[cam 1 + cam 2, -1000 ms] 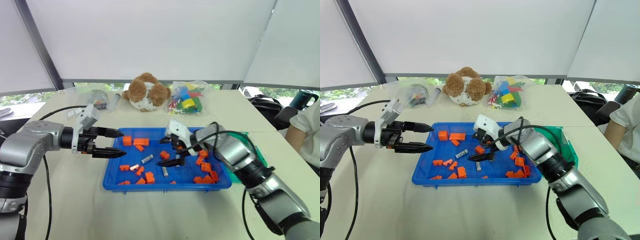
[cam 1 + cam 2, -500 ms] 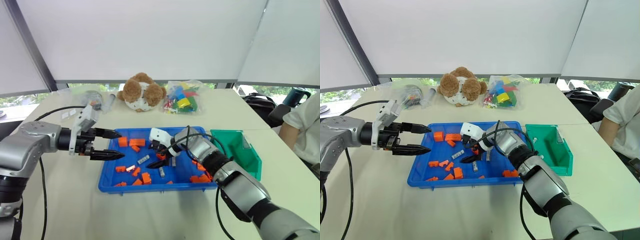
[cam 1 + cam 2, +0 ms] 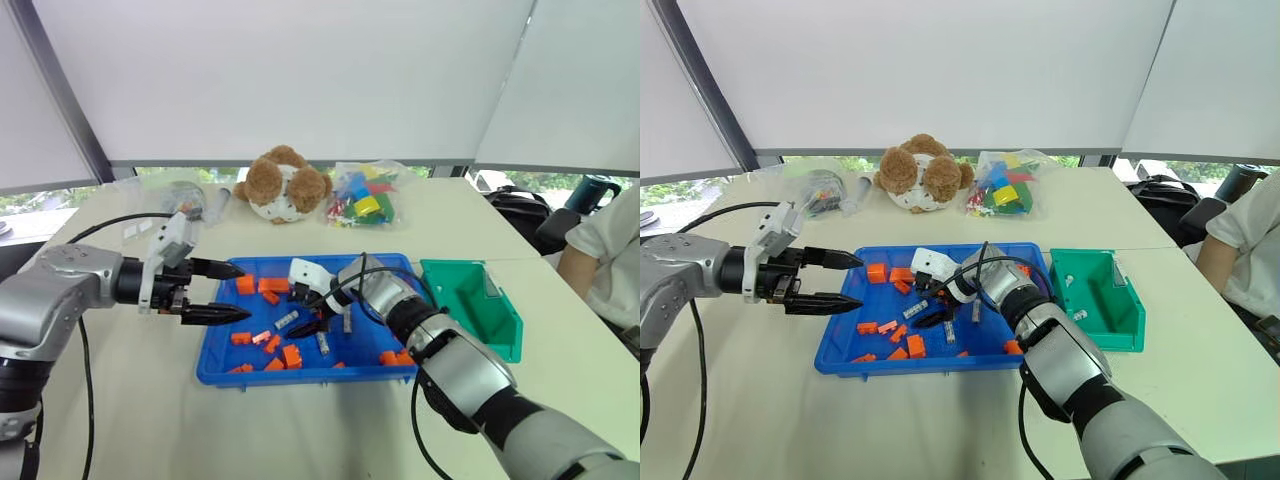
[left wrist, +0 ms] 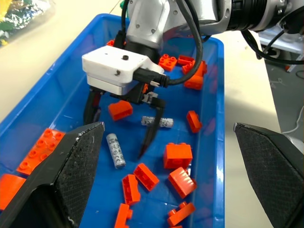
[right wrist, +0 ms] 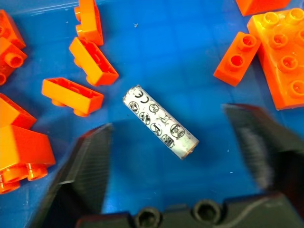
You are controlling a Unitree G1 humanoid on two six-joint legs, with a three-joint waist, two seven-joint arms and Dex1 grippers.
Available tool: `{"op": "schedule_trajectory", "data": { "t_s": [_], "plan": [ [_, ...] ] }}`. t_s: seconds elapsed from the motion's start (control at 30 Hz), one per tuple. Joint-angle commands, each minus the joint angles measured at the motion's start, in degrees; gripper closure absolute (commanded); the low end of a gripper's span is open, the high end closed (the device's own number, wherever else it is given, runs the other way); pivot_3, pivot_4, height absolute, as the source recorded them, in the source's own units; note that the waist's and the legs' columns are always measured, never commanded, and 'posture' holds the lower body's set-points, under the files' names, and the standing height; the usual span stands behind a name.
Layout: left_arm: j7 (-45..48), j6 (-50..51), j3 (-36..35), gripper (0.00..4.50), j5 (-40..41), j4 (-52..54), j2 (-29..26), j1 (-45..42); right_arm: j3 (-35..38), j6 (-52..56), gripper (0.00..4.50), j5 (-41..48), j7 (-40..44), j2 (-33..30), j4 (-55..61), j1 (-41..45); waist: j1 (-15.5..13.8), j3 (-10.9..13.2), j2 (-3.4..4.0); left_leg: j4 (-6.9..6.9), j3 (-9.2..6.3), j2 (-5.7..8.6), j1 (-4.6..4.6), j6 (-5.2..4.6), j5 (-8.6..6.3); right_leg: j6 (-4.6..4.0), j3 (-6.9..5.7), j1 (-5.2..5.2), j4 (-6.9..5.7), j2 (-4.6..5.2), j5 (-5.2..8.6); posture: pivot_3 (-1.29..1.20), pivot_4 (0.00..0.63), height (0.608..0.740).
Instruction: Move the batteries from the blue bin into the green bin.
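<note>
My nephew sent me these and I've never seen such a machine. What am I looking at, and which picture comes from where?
It is a two-armed robot. Two pictures come from cameras on its head, looking down over a table; the other two come from cameras on its wrists. A blue bin holds orange toy bricks and small silver batteries. The right gripper hangs open over one battery, not yet gripping it; a second battery lies beside it. The left gripper waits open and empty at the bin's edge. A green bin, a plush toy and a bag of blocks stand nearby.
</note>
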State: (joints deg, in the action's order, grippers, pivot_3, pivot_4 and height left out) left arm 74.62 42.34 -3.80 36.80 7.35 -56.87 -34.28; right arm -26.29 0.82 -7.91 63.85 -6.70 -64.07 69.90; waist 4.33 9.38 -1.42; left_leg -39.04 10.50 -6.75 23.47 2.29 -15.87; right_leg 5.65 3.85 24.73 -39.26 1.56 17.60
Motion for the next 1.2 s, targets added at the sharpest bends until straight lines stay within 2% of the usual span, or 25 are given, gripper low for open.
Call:
{"op": "schedule_trajectory", "data": {
  "t_s": [0.03, 0.07, 0.17, 0.2, 0.3, 0.37, 0.5, 0.63, 0.73, 0.87, 0.97, 1.1, 1.13, 1.2],
  "plan": [
    [-0.7, 0.0, -2.5, 0.0, 0.9, 1.8, -0.8, -0.2, 1.1, -0.4, 2.38, -1.4, 0.2, 1.4, -1.9, 1.1, 0.0, 0.0, 0.0, 0.0, 0.0, 0.0, 0.0, 0.0, 0.0, 0.0, 0.0, 0.0, 0.0, 0.0, 0.0, 0.0, 0.15, 0.733],
    [-0.8, 0.0, -2.5, 0.0, 1.0, 1.8, -0.8, -0.1, 1.3, -0.4, 2.99, -1.6, 0.2, 1.7, -2.3, 1.3, 0.0, 0.0, 0.0, 0.0, 0.0, 0.0, 0.0, 0.0, 0.0, 0.0, 0.0, 0.0, 0.0, 0.0, 0.0, 0.0, 0.15, 0.733],
    [-1.2, -0.1, -2.5, 0.0, 1.1, 1.9, -0.6, 0.0, 1.9, -0.1, 4.42, -2.2, 0.3, 2.0, -2.6, 1.4, 0.0, 0.0, 0.0, 0.0, 0.0, 0.0, 0.0, 0.0, 0.0, 0.0, 0.0, -0.01, 0.0, 0.0, 0.0, 0.0, 0.15, 0.733],
    [-1.3, -0.2, -2.4, 0.0, 1.1, 1.9, -0.5, 0.0, 2.1, 0.1, 4.46, -2.2, 0.7, 1.7, -2.1, 1.2, 0.0, 0.0, 0.0, 0.0, 0.0, 0.0, 0.0, 0.0, 0.0, 0.0, 0.0, -0.01, 0.0, 0.0, 0.0, 0.0, 0.15, 0.733],
    [-1.5, -0.5, -2.0, 0.0, 1.0, 1.8, -0.1, -0.2, 2.6, 1.1, 4.46, -2.2, 3.4, -2.1, 5.6, -1.1, -0.2, 0.0, 0.01, -0.01, 0.0, 0.0, 0.0, 0.0, 0.0, 0.0, -0.01, -0.02, 0.0, 0.01, 0.0, 0.0, 0.15, 0.733],
    [-1.3, -1.0, -1.6, 0.0, 0.8, 1.4, 0.2, -0.4, 4.0, 4.9, 4.46, -1.0, 6.1, -7.5, 20.1, -5.5, -0.6, 0.0, 0.01, -0.02, -0.01, 0.0, 0.0, 0.0, 0.0, 0.0, -0.02, -0.04, 0.01, 0.02, 0.0, 0.0, 0.15, 0.733],
    [-0.8, -2.1, -0.4, 0.0, 0.1, 0.1, 1.3, -1.3, 12.2, 22.0, 4.46, 2.4, 6.4, -19.9, 52.1, -15.3, -1.2, 0.0, 0.02, -0.07, -0.04, 0.01, 0.07, 0.01, 0.0, 0.01, -0.05, -0.06, 0.04, 0.07, 0.0, 0.0, 0.15, 0.733],
    [-0.3, -3.1, 0.5, 0.0, -0.1, -0.7, 3.0, -1.5, 24.6, 39.1, 4.46, 7.4, 4.6, -31.2, 72.4, -23.7, -1.7, 0.0, 0.01, -0.04, -0.04, 0.01, 0.02, 0.01, 0.0, 0.0, -0.04, -0.04, 0.04, 0.03, 0.0, 0.0, 0.15, 0.733],
    [0.1, -3.9, 1.1, 0.0, -0.6, -1.8, 4.1, -2.1, 31.4, 45.2, 4.46, 6.9, 2.6, -40.9, 78.1, -30.3, -1.9, 0.0, 0.01, -0.03, -0.04, 0.01, -0.01, 0.0, -0.01, -0.01, -0.03, -0.06, 0.07, 0.02, 0.01, 0.0, 0.15, 0.733],
    [0.9, -5.2, 2.2, 0.0, -1.5, -3.4, 5.2, -2.9, 36.8, 47.2, 4.46, 7.1, 0.3, -49.8, 77.9, -38.0, -1.9, 0.0, 0.0, -0.04, -0.01, 0.03, 0.0, -0.02, -0.02, -0.01, 0.0, -0.1, 0.17, 0.03, 0.01, 0.0, 0.15, 0.733],
    [1.2, -5.8, 3.0, 0.0, -2.1, -4.2, 6.2, -3.7, 37.0, 44.9, 4.46, 7.3, -0.8, -53.0, 77.1, -43.2, -1.7, 0.0, 0.0, -0.02, -0.02, 0.03, -0.03, -0.02, -0.02, -0.02, 0.02, -0.09, 0.17, 0.01, 0.01, 0.0, 0.15, 0.733],
    [1.2, -6.0, 3.3, 0.0, -2.5, -4.6, 6.9, -4.3, 36.2, 43.8, 4.46, 8.6, -2.5, -53.3, 75.4, -45.7, -1.7, 0.0, 0.01, 0.0, -0.02, 0.03, -0.06, -0.02, -0.02, -0.01, 0.06, -0.09, 0.16, -0.02, 0.01, 0.0, 0.15, 0.733],
    [1.3, -6.2, 3.3, 0.0, -2.7, -4.6, 7.0, -4.2, 36.2, 43.6, 3.41, 9.1, -2.7, -53.2, 75.0, -45.8, -1.7, 0.0, 0.01, -0.01, -0.02, 0.03, -0.06, -0.02, -0.02, -0.01, 0.06, -0.09, 0.15, -0.02, 0.01, 0.0, 0.15, 0.733],
    [1.3, -6.3, 3.2, 0.0, -2.9, -4.6, 7.0, -3.9, 36.0, 43.4, 2.6, 9.8, -3.3, -53.3, 74.1, -45.5, -1.8, 0.0, 0.01, -0.02, -0.01, 0.03, -0.05, -0.02, -0.02, -0.01, 0.06, -0.09, 0.16, 0.0, 0.01, 0.0, 0.15, 0.733]
  ]
}}
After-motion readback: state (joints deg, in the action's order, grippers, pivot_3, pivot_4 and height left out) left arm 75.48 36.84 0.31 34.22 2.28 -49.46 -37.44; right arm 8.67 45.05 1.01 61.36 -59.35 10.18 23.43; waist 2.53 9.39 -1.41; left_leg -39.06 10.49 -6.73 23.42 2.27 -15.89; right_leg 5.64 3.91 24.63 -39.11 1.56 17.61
